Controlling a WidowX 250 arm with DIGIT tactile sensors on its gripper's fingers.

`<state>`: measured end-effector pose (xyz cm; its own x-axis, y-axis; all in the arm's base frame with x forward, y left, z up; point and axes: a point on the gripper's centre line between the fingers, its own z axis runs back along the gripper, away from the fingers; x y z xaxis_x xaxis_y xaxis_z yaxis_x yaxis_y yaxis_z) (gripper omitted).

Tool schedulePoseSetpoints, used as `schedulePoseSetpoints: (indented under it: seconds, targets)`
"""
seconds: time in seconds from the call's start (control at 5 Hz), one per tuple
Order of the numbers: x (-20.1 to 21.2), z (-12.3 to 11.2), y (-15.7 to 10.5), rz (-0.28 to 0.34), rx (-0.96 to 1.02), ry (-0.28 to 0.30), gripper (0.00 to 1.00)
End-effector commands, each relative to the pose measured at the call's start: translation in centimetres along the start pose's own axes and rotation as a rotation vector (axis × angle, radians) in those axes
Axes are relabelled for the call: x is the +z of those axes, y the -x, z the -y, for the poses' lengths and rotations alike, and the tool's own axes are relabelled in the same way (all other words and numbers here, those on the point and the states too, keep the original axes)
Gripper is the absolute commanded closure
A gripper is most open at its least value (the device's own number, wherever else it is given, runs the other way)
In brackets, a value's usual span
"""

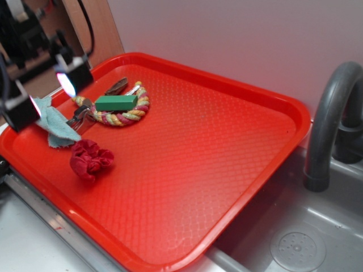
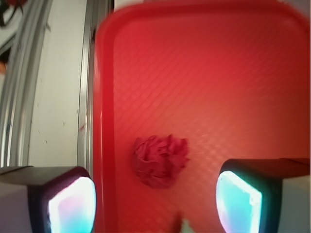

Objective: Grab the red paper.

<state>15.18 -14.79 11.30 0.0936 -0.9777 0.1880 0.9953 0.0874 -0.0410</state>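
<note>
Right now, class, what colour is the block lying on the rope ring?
Green block; clearest in exterior view.

- One red tray [image 1: 238, 170] under me, seen in both views.
- One red paper [image 1: 90, 159] wad on it; the wrist view shows the same single wad [image 2: 161, 160].
- One light blue cloth scrap [image 1: 58, 126].
- One rope ring [image 1: 131, 116], red and yellow.
- One green block [image 1: 116, 102] lying on that ring.
- One metal utensil [image 1: 81, 118], partly hidden, so I cannot tell what kind.
- One dark brown piece [image 1: 117, 86] behind the ring; too small for me to name.
- One grey faucet [image 1: 329, 119] and one sink drain [image 1: 297, 249].
- One end effector [image 1: 44, 97] of mine, with two fingers [image 2: 73, 204].
</note>
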Motion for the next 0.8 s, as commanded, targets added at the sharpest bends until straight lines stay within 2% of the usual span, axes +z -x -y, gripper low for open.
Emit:
schedulePoseSetpoints:
  seconds: [0.0, 0.2, 0.4, 0.6]
  targets:
    - [-3.8, 0.8, -0.4, -0.110, 0.105, -0.011, 0.00]
    - [-5.5, 0.6, -0.4, -0.181, 0.189, -0.033, 0.00]
    - [-6.8, 0.8, -0.2, -0.264, 0.177, -0.054, 0.00]
    - [-7.4, 1.1, -0.2, -0.284, 0.157, -0.045, 1.00]
